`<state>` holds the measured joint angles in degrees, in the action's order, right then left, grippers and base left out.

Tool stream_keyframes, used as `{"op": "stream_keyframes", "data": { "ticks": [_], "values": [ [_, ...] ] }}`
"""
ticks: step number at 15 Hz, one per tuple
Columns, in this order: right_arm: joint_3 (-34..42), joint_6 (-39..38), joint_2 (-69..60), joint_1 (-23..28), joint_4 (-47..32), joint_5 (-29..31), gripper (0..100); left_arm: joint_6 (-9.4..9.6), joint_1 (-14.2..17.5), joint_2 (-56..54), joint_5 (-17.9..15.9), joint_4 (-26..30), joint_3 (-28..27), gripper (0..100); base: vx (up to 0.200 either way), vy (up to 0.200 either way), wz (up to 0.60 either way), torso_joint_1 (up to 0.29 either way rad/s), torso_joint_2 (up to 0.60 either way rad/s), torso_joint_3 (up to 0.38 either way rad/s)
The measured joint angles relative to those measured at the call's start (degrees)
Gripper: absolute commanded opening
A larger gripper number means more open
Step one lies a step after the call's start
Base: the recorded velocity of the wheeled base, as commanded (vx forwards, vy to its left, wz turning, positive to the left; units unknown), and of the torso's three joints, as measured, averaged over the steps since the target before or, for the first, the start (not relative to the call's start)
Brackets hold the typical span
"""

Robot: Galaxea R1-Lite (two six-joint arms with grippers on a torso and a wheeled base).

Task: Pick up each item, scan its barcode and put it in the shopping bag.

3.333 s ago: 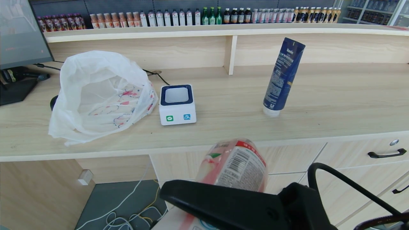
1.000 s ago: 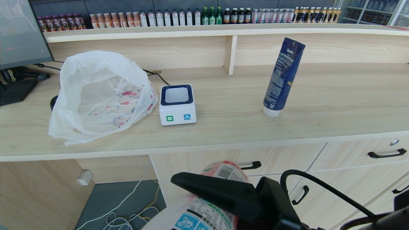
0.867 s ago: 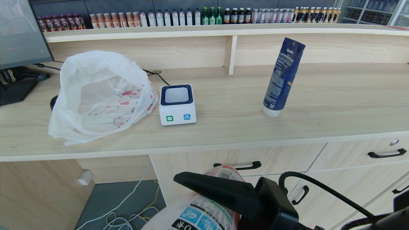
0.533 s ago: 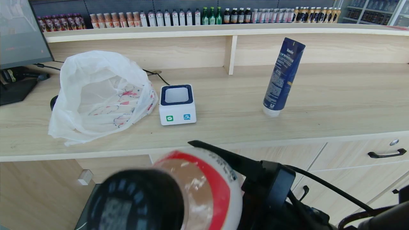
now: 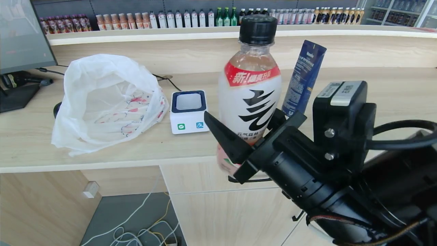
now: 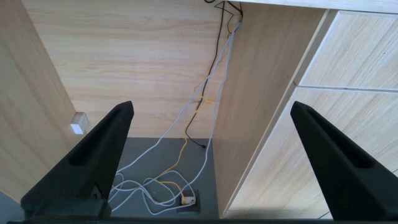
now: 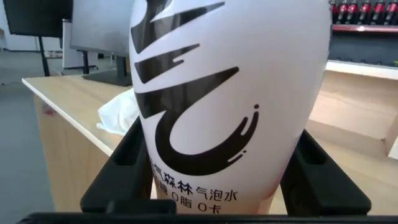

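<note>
Light wooden tabletop [image 5: 136, 147] carries a crumpled white shopping bag [image 5: 102, 99], white cube scanner [image 5: 189, 111] and dark blue tube [image 5: 305, 73]. Right hand [image 7: 224, 168] holds the black-capped white drink bottle [image 5: 251, 99] upright before its front edge. Below, left hand [image 6: 211, 112] gapes wide above floor cables [image 6: 180, 180].

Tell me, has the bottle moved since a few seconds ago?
Yes. Held in the right gripper, the bottle was turned up from its side and is now upright, right of the scanner.

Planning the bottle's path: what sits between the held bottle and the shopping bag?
In the head view, the white scanner box stands between bottle and shopping bag.
</note>
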<state>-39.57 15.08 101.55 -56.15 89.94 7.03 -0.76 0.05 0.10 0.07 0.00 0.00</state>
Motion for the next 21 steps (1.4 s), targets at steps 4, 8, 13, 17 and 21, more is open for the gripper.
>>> {"op": "stream_keyframes", "data": {
  "ticks": [4, 8, 13, 17, 21],
  "values": [
    [2.4, -8.5, 0.6, 9.2, 0.0, 1.0, 0, -0.02, 0.0, 0.0, 0.0, 0.0, 0.0, 100, 0.0, 0.0, 0.0, 0.0, 0.0, 0.0],
    [5.1, -10.8, 0.6, 14.3, 0.0, 1.1, 0, 0.0, 0.0, 0.0, 0.0, 0.0, 0.0, 100, 0.0, 0.0, 0.0, 0.0, 0.0, 0.0],
    [2.0, -11.1, 1.0, 17.5, 0.0, 1.1, 0, -0.24, 0.0, 0.0, 0.0, 0.0, 0.0, 100, 0.0, 0.0, 0.0, 0.0, 0.0, 0.0],
    [0.4, -12.3, 1.7, 21.3, 0.1, 1.1, 0, -0.2, 0.1, 0.0, 0.0, 0.0, 0.0, 100, 0.0, 0.2, 0.0, 0.0, 0.0, 0.0],
    [-0.5, -12.6, 1.8, 22.6, 0.1, 1.0, 0, -0.28, 0.0, 0.0, 0.0, 0.0, 0.0, 100, 0.0, 0.2, 0.0, 0.004, 0.0, -0.001]
  ]
}}
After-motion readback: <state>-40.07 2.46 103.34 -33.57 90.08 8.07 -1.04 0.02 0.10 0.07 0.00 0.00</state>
